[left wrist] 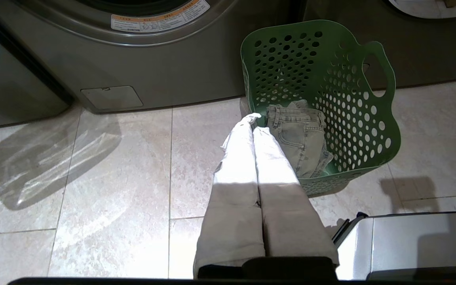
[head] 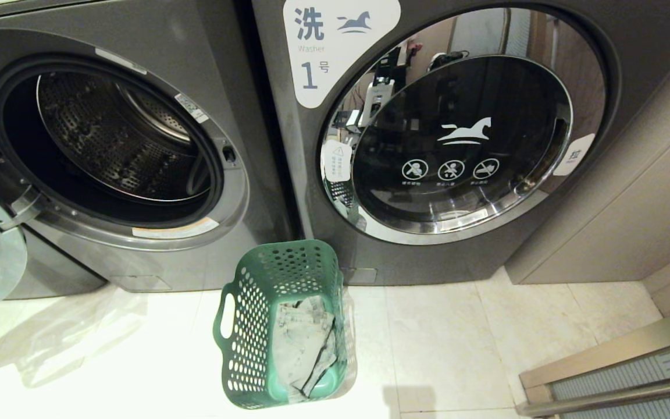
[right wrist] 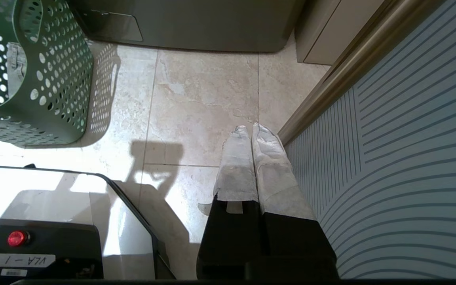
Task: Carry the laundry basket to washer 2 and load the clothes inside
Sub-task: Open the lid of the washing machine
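Both claws, left [left wrist: 253, 118] and right [right wrist: 247, 128], hang pinched shut and empty over the floor [head: 457, 337]. Basket [head: 253, 326] with denim [head: 303, 343] stands between the open washer [head: 108, 139] and shut washer 1 [head: 457, 134]; clothes could land in an unconfirmed machine.
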{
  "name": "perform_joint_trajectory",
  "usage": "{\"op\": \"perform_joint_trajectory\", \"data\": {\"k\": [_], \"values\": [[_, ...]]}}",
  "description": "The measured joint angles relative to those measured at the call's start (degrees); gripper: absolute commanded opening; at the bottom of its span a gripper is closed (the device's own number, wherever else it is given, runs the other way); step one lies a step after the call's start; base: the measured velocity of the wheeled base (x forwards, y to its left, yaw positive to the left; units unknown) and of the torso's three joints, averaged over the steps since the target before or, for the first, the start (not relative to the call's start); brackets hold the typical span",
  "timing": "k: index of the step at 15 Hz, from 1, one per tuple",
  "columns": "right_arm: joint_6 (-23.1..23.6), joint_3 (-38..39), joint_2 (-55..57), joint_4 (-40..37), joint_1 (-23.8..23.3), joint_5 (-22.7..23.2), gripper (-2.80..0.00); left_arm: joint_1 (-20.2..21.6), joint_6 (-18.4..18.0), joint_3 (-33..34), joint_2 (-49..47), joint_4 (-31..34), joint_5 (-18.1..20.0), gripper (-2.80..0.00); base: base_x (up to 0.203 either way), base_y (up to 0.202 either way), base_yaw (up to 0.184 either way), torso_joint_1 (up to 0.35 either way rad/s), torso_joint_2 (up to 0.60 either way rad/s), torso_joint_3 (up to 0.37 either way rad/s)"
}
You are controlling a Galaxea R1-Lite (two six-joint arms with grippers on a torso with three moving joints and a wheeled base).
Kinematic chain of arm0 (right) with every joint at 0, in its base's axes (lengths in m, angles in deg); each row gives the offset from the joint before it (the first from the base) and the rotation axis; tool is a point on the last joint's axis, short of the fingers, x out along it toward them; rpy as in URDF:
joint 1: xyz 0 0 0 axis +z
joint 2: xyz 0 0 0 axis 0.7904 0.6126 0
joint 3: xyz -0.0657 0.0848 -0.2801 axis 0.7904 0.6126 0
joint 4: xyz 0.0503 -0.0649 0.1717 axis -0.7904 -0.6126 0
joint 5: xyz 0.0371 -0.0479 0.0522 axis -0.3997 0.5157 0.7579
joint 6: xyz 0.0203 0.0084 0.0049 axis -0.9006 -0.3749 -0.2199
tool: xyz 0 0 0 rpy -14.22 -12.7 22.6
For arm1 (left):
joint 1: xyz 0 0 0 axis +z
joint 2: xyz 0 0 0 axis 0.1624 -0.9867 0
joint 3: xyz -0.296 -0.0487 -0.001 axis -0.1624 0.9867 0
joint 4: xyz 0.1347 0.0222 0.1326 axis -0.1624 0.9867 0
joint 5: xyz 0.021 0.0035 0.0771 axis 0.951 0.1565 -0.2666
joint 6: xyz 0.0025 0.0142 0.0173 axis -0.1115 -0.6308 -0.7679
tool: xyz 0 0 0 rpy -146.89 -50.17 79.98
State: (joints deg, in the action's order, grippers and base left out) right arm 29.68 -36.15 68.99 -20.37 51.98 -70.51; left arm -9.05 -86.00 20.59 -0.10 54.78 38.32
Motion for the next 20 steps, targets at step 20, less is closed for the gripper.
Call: {"op": "perform_joint_trajectory", "data": {"k": [20], "values": [[0.1,0.0,0.0,0.0,0.0,0.0,-2.8,0.0,3.2,0.0,0.0,-0.1,-1.0,-2.8,0.0,0.112,-0.001,0.001,0.0,0.001]]}}
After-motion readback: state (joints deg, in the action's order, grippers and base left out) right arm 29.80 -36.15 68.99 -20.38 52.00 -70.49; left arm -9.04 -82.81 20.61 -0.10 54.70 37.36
